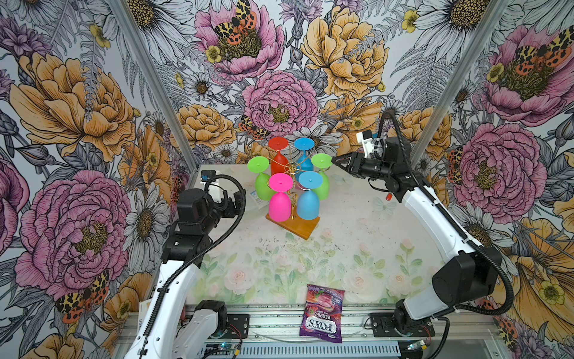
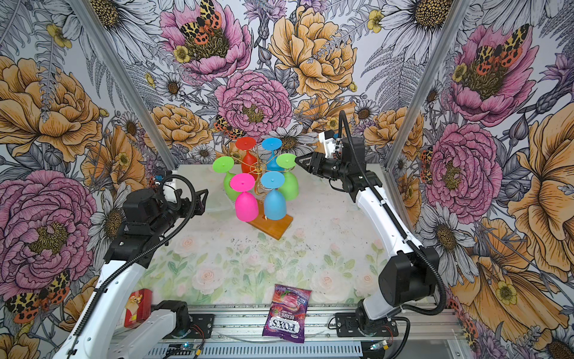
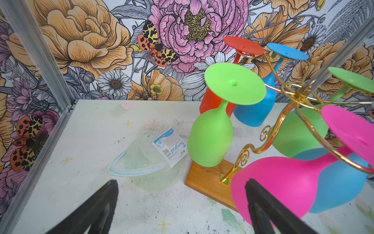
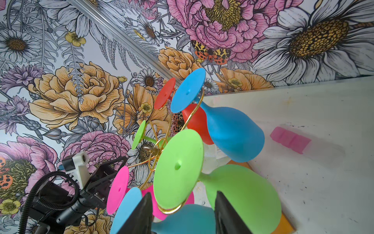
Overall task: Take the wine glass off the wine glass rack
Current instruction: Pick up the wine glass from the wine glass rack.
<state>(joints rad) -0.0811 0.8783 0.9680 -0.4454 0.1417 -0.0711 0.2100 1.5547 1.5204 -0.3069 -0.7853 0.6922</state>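
Fingers of our right gripper are standing apart, pinching nothing, lining up on the flat foot of the green wine glass. It is hanging foot-up on the wine glass rack; our left gripper is hovering spread wide.
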